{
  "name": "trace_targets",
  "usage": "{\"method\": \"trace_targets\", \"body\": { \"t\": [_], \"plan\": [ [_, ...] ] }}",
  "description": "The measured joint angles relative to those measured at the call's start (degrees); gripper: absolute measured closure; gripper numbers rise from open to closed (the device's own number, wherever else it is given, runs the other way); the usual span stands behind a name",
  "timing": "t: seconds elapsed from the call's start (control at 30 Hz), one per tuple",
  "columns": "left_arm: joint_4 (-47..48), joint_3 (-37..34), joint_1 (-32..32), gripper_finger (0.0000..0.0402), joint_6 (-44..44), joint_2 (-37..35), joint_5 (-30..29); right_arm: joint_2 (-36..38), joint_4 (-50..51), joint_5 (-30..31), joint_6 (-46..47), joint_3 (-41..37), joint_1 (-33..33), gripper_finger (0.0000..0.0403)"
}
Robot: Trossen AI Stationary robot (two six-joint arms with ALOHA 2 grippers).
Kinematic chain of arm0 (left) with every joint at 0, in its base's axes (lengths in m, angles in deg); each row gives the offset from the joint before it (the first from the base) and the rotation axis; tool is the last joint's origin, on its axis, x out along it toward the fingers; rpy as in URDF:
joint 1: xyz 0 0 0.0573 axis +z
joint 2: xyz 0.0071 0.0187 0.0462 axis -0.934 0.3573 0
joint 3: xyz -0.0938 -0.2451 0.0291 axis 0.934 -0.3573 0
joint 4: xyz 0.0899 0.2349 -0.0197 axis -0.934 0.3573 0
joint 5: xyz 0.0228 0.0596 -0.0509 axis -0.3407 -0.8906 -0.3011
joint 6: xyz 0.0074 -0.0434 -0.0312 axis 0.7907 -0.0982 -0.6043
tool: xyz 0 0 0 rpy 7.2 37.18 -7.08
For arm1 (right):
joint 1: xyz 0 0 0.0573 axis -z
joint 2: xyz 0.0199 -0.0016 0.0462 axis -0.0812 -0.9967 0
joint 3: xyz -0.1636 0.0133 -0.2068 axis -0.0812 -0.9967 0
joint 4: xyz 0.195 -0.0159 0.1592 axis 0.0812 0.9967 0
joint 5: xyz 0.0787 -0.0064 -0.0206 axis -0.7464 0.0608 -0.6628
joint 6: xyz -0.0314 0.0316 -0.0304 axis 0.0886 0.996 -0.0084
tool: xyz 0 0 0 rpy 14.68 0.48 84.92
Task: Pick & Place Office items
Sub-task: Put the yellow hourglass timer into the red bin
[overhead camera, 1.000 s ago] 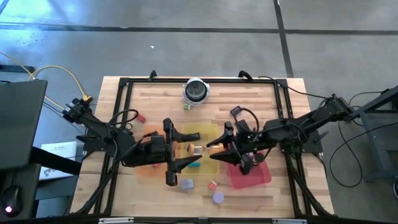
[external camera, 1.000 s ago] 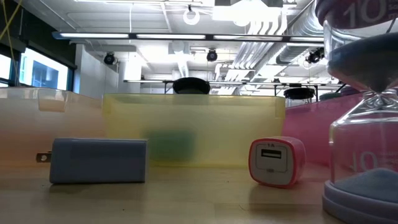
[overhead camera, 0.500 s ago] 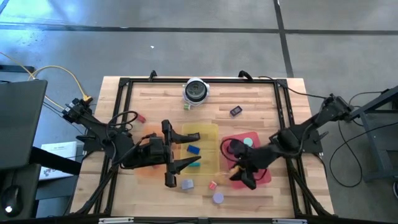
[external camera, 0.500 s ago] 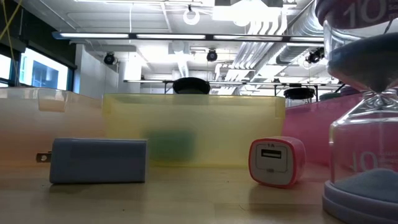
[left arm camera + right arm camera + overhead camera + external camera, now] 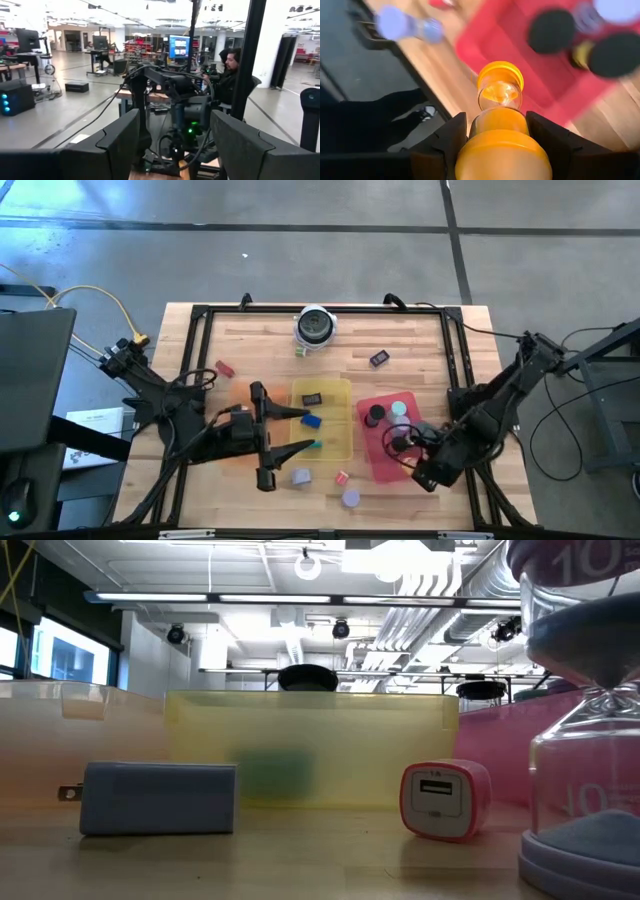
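From my seat, working across from the left: my left gripper (image 5: 262, 434) sits over the orange tray (image 5: 228, 455) at the table's left-centre, jaws standing wide with nothing between them; the left wrist view looks level past the two dark fingers (image 5: 107, 145) at the room and a seated person (image 5: 227, 75), not at any item.

Next over, the yellow tray (image 5: 340, 442) holds a black block (image 5: 311, 399), a blue block (image 5: 311, 420) and a teal bit (image 5: 315, 444). In front of it on bare wood lie a grey-blue plug charger (image 5: 300, 476), a small pink-and-white USB charger (image 5: 342, 478) and a purple hourglass (image 5: 351, 498). These chargers look stiff and boxy with flat faces, which I judge easy to pinch across their width.

On the right, my right gripper (image 5: 425, 473) hangs over the front corner of the red tray (image 5: 385, 470), which already carries upright hourglasses with black, teal and purple caps. Its jaws are closed partway around an orange hourglass (image 5: 500, 117), held on one end cap.

I judge this piece light but fragile: smooth, rounded, with a thin glass waist. The cap is the place to hold, never the waist, and with modest squeeze, since it could swing or slip out of the pads.
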Motion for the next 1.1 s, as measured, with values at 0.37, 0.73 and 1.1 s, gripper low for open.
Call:
{"method": "trace_targets", "body": {
  "t": [0.37, 0.73, 1.1],
  "plan": [
    [0.01, 0.0, -5.05, 0.0165, -0.28, 0.0, -9.62, -0.03, 4.68, 0.61, 9.97, -2.06, -3.74, 0.0222],
    [0.03, 0.0, -8.22, 0.0165, -0.48, 0.0, -12.76, -0.03, -3.72, -3.04, 11.99, -15.74, -3.45, 0.0218],
    [0.02, 0.0, -8.69, 0.0165, -0.72, 0.0, -12.76, -0.03, -9.27, -6.19, 7.69, -21.37, 0.75, 0.0217]
  ]
}}
